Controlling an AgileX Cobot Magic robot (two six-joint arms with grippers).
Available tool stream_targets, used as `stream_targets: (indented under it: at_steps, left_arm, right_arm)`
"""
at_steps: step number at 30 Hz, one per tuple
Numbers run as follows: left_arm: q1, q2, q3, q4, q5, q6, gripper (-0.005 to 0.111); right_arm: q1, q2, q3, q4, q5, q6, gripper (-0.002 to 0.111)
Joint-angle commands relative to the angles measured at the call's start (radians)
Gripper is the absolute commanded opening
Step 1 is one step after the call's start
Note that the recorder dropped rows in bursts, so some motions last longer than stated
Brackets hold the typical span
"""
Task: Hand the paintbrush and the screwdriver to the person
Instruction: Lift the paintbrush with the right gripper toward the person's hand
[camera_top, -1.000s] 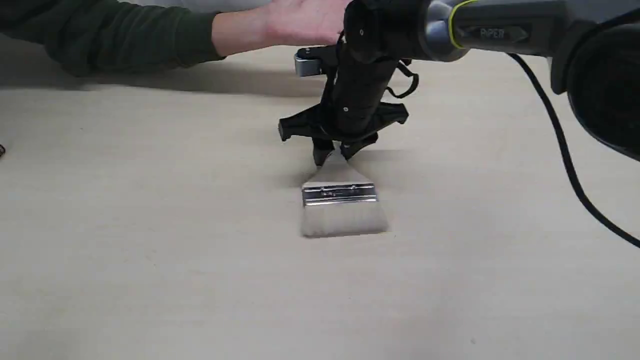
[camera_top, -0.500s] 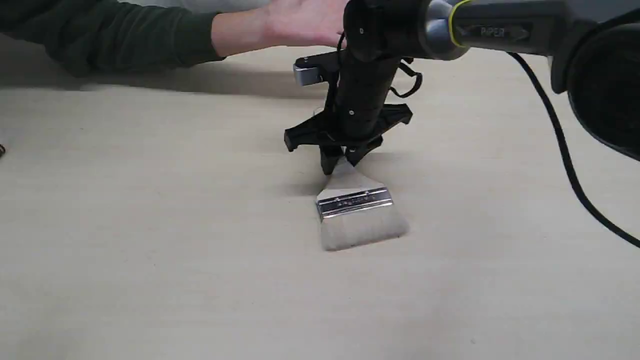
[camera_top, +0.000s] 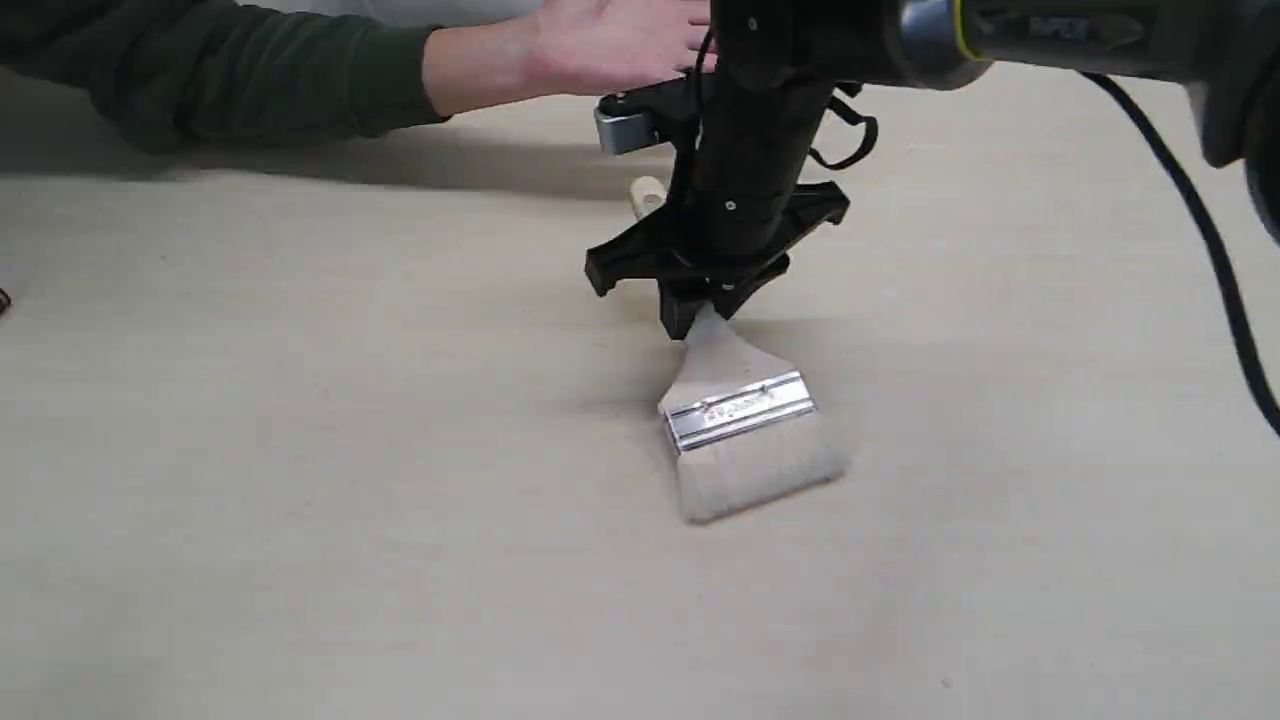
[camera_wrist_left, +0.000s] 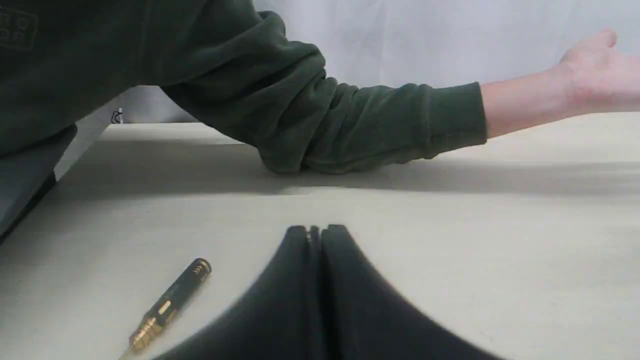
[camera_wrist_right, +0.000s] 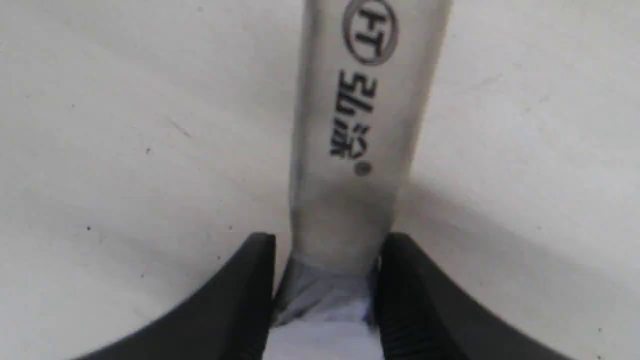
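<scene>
Two claws are in play, one on each arm. Farthest left, the screwdriver (camera_wrist_left: 170, 305) lies flat on the pale surface (camera_wrist_left: 500, 250), its black handle pointing away from the wrist camera and its gold collar toward it. Just beside it, but not touching, the left claw (camera_wrist_left: 315, 231) is pressed together with nothing in it and sits well above the surface. The person (camera_top: 600, 45) reaches in from the far left edge of the exterior view. The dark green sleeve rests on the surface, and the bare open hand is raised just behind the right arm. Right of the middle, the right claw (camera_top: 700, 318) points downward and pinches the paintbrush (camera_top: 745, 430) across its printed wooden handle. The handle's rounded end pokes out behind the claw. The silver ferrule and off-white bristles slope down toward the near side, angled slightly right. Whether the bristle tips touch the surface cannot be told.
</scene>
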Motion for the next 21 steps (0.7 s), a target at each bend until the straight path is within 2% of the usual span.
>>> stream_targets:
  at_steps: [1,13,21]
  left_arm:
    - [-0.005,-0.002,0.002,-0.003,-0.008,-0.002,0.0]
    - [-0.005,-0.002,0.002,-0.001,-0.011,-0.002,0.0]
    - [-0.005,-0.002,0.002,-0.001,-0.011,-0.002,0.0]
  right_arm:
    - [0.0,-0.046,0.039,-0.012,-0.008,-0.029,0.005]
    - [0.0,-0.234,0.189,-0.008,-0.073,-0.069,0.005]
    - [0.0,-0.341,0.226,-0.004,-0.112,-0.075,0.005]
